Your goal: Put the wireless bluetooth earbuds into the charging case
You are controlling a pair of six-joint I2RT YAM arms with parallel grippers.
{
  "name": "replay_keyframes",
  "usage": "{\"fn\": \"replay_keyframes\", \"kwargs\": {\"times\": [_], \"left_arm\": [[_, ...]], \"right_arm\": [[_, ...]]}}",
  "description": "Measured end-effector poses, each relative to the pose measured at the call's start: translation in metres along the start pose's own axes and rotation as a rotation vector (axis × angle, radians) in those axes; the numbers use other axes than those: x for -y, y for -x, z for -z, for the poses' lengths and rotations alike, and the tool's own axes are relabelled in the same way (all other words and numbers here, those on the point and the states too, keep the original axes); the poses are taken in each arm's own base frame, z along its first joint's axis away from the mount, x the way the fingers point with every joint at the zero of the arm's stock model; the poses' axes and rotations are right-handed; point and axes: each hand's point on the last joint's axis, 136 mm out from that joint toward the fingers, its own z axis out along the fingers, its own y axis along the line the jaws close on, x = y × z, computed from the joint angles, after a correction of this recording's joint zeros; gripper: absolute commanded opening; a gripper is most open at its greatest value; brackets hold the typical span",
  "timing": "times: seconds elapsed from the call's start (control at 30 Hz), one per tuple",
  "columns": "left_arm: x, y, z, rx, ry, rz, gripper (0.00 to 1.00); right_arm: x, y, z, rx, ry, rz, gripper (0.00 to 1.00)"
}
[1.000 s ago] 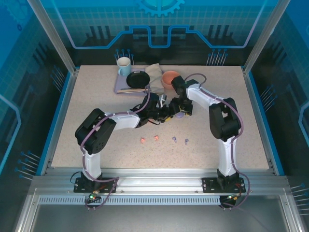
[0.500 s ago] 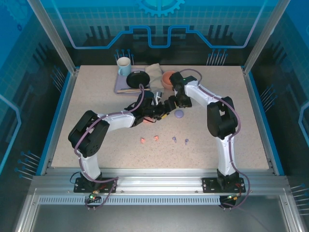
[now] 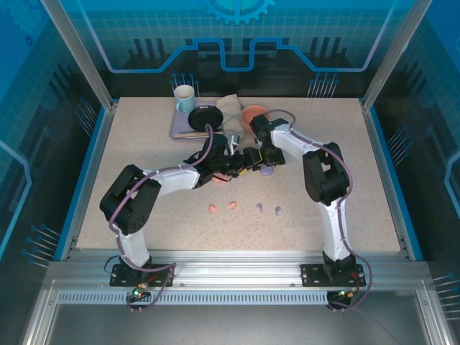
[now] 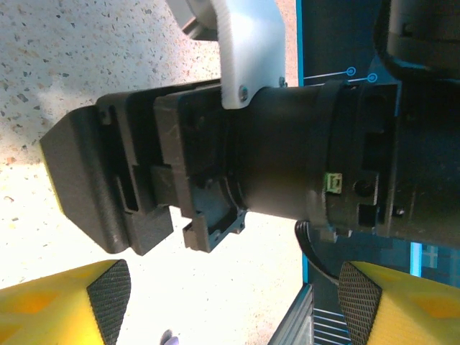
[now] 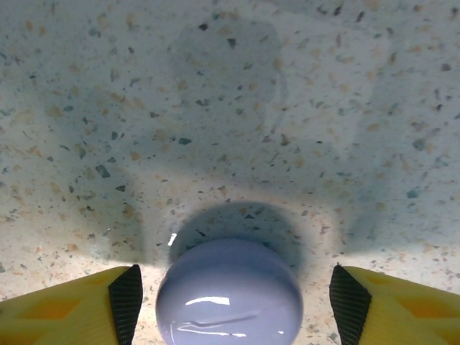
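Note:
A closed lilac charging case (image 5: 228, 291) lies on the speckled table between my right gripper's (image 5: 237, 305) open fingers, with a gap on each side. From above, that case (image 3: 267, 172) sits mid-table under the right gripper (image 3: 264, 164). My left gripper (image 3: 243, 166) hovers just to its left, open and empty (image 4: 233, 305), facing the right arm's black wrist (image 4: 287, 144). A coral case (image 3: 215, 180) lies beside the left arm. Two coral earbuds (image 3: 213, 209) (image 3: 233, 205) and two lilac earbuds (image 3: 259, 207) (image 3: 277, 209) lie in a row nearer the bases.
At the back stand a white mug (image 3: 185, 97), a black dish (image 3: 204, 117) on a lilac tray (image 3: 178, 129), a beige cloth (image 3: 230, 111) and an orange bowl (image 3: 251, 115). Blue walls border the table.
My right gripper pulled back off the lilac case, then came down around it again. The left arm's elbow swung left and its gripper shifted slightly left.

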Motion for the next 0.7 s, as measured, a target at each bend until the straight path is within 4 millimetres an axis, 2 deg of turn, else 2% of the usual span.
{"fn": "replay_keyframes", "kwargs": {"times": [0.3, 0.7], "left_arm": [[0.000, 0.000, 0.000, 0.001, 0.000, 0.000, 0.79], [0.000, 0.000, 0.000, 0.001, -0.001, 0.000, 0.79]], "right_arm": [[-0.001, -0.007, -0.004, -0.026, -0.006, 0.011, 0.68], [-0.003, -0.013, -0.007, -0.047, 0.006, -0.055, 0.57]]}}
